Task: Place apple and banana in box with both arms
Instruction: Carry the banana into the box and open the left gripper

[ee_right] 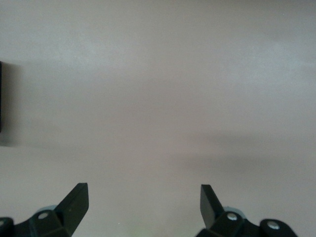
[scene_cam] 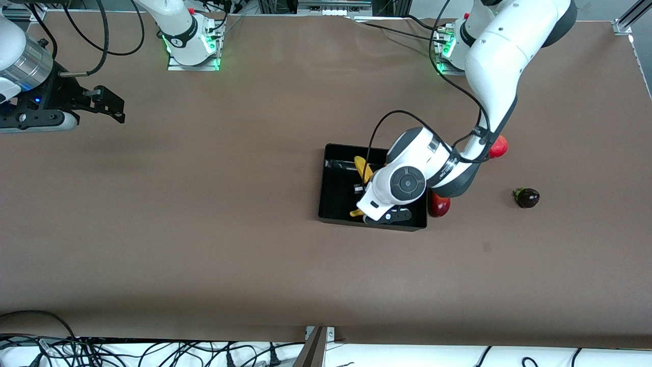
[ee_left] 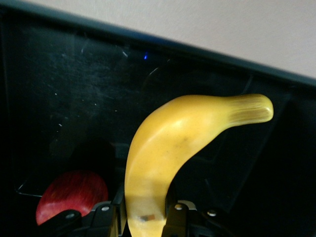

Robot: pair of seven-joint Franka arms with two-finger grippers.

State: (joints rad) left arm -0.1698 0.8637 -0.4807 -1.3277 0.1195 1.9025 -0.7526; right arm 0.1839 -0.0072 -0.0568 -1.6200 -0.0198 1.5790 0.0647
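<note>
At the right arm's end of the worktop the right gripper hangs over bare surface, its fingers spread wide with nothing between them; this arm looks to be waiting. Toward the middle sits the box, a shallow black bin. Over it the left gripper is still above the walls, its fingers closed on the lower part of the banana, which arches up over the box floor in the left wrist view. That view also shows the apple, red with faint streaks, already lying on the black floor of the box just beside the gripper; in the front view the arm hides it. Just beside the box wall, toward the left arm's end, a red fruit rests on the worktop; another red fruit lies farther from the front camera, and a dark fruit sits well apart. By my reading the apple is done and the banana is nearly so: it only needs letting go.
</note>
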